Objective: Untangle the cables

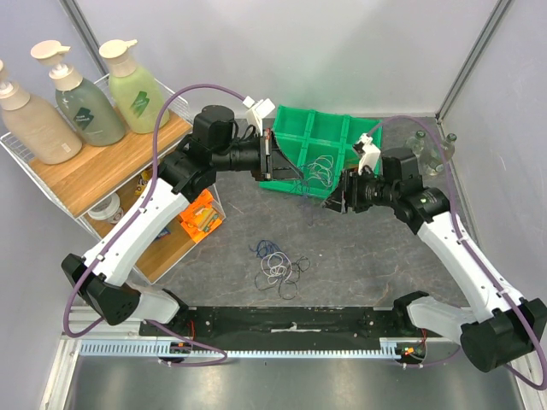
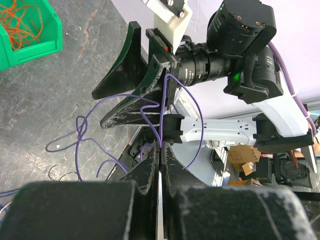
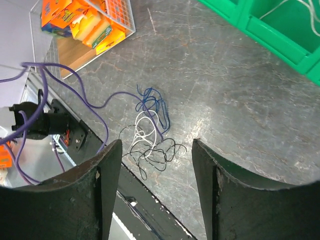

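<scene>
1. The cables [image 1: 278, 265] lay in 1 loose heap of blue, white and black loops on the grey table [image 1: 367, 256], between the arms' bases and the green tray [image 1: 291, 128], apart from both.
2. 1 thin purple wire [image 2: 145, 107] looped up off the table, clamped between the pressed-together jaws of the left gripper [image 2: 160, 150].
3. The right gripper [image 3: 156, 142] hung close opposite, jaws spread and holding nothing.
4. Orange wires [image 2: 20, 20] filled 1 tray compartment.
</scene>
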Robot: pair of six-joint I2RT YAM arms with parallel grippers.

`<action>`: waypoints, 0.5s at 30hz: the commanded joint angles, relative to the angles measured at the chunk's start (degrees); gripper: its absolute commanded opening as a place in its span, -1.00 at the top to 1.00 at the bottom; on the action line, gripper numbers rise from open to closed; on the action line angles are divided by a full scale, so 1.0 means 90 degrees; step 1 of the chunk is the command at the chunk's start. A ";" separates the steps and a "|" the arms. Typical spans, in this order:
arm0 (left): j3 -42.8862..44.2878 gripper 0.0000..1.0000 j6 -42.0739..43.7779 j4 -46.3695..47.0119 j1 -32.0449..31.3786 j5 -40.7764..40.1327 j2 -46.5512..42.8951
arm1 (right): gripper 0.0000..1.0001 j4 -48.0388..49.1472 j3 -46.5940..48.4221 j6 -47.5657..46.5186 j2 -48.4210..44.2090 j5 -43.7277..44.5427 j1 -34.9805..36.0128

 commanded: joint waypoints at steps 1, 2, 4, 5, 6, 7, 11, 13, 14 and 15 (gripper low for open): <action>0.0108 0.97 -0.0177 0.0343 0.0043 0.0314 -0.0115 | -0.32 0.0626 -0.0131 -0.0119 -0.0016 -0.0115 0.0115; 0.0108 0.96 -0.0168 0.0343 0.0034 0.0334 -0.0115 | -0.33 0.0665 -0.0141 -0.0089 0.0024 -0.0134 0.0125; 0.0127 0.96 -0.0177 0.0353 0.0053 0.0343 -0.0106 | -0.34 0.1073 -0.0287 0.0154 -0.0063 -0.0318 0.0154; 0.0118 0.97 -0.0206 0.0362 0.0043 0.0392 -0.0106 | -0.34 0.1414 -0.0423 0.0310 -0.0141 -0.0426 0.0164; 0.0108 0.96 -0.0216 0.0382 0.0053 0.0412 -0.0096 | -0.35 0.1794 -0.0579 0.0543 -0.0258 -0.0562 0.0193; 0.0098 0.96 -0.0236 0.0430 0.0053 0.0470 -0.0106 | -0.35 0.2291 -0.0813 0.0778 -0.0375 -0.0670 0.0212; 0.0078 0.97 -0.0304 0.0548 0.0053 0.0568 -0.0067 | -0.31 0.3166 -0.1274 0.1463 -0.0426 -0.0642 0.0271; 0.0108 0.97 -0.0304 0.0548 0.0063 0.0558 -0.0076 | -0.29 0.2922 -0.1255 0.1367 -0.0415 -0.0467 0.0310; 0.0098 0.96 -0.0314 0.0538 0.0073 0.0539 -0.0076 | -0.29 0.2776 -0.1264 0.1327 -0.0502 -0.0272 0.0310; 0.0088 0.97 -0.0324 0.0548 0.0073 0.0519 -0.0086 | -0.29 0.2533 -0.1255 0.1298 -0.0600 0.0029 0.0310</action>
